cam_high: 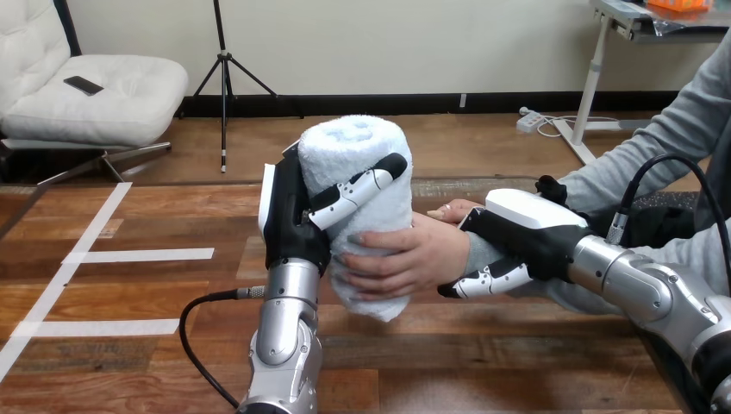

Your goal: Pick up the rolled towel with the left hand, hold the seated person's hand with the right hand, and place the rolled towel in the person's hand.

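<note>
A rolled light-blue towel (366,164) stands upright above the middle of the table. My left hand (289,216) is shut on it, with its fingers (362,188) wrapped across the towel's front. The person's hand (412,257) comes in from the right and grips the towel's lower half, so both hands are on it. My right hand (517,233) is at the person's wrist, its palm over the wrist and its fingers (487,280) curled beneath it.
The wooden table (483,362) has white tape strips (138,255) on its left part. The person's grey sleeve (629,172) crosses the right side above my right forearm (646,285).
</note>
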